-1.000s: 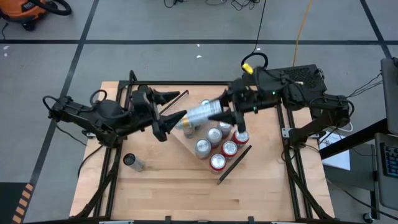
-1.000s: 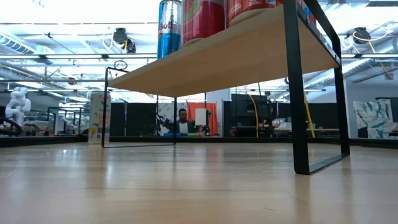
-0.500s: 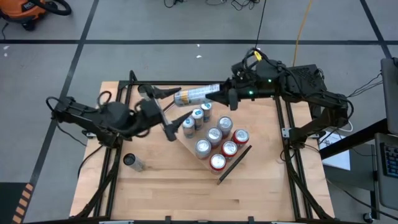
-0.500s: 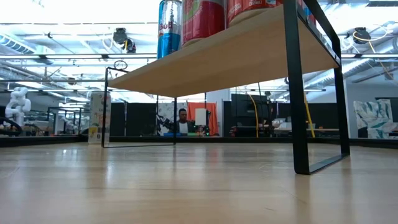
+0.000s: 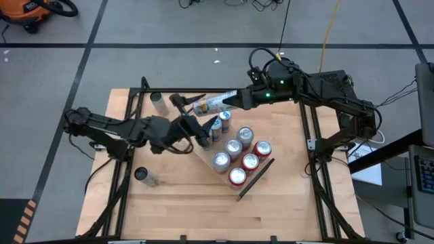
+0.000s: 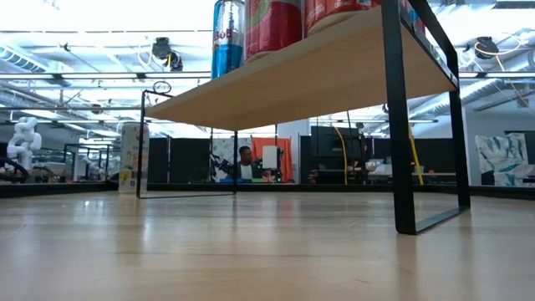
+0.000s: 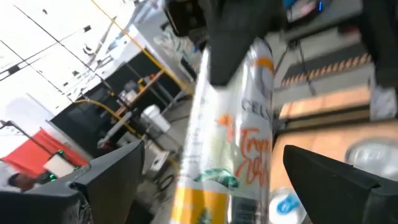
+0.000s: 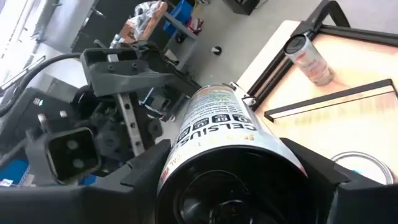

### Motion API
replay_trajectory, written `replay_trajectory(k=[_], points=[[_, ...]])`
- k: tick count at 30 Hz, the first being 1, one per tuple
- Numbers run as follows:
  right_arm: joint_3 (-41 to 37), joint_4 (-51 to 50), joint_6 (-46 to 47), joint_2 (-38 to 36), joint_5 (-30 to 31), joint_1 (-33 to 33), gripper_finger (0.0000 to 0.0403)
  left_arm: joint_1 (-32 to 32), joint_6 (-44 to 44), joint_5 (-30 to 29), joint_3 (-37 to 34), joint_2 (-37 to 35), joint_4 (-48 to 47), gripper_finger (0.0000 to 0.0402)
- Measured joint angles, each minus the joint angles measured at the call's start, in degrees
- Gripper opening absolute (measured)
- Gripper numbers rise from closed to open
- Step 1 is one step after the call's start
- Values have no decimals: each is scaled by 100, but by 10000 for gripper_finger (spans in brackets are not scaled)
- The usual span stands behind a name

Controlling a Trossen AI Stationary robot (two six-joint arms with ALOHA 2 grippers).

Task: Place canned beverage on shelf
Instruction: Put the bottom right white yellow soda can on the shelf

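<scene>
**Can held above the shelf's far end**

The right hand (image 5: 234,100) grips a white can (image 5: 211,103) lying sideways above the far end of the shelf (image 5: 203,156). The left hand (image 5: 193,119), fingers spread wide and empty, sits just beside it. Upright cans (image 5: 234,148) fill the shelf on the surface (image 5: 285,203).

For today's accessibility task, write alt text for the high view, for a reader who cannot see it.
Seen from above, the right gripper holds a white can lying sideways over the far end of the shelf, where nine cans stand in rows. The left gripper is open right beside the held can. Two more cans lie on the table.
</scene>
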Motion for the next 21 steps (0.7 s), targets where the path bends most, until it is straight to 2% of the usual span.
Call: replay_trajectory(k=[11,21], points=[[0,-2,199,43,-330,-107,238,334,-3,-102,-4,91,-807,382],[0,2,199,43,-324,-144,238,329,-6,-123,-4,93,-901,298]])
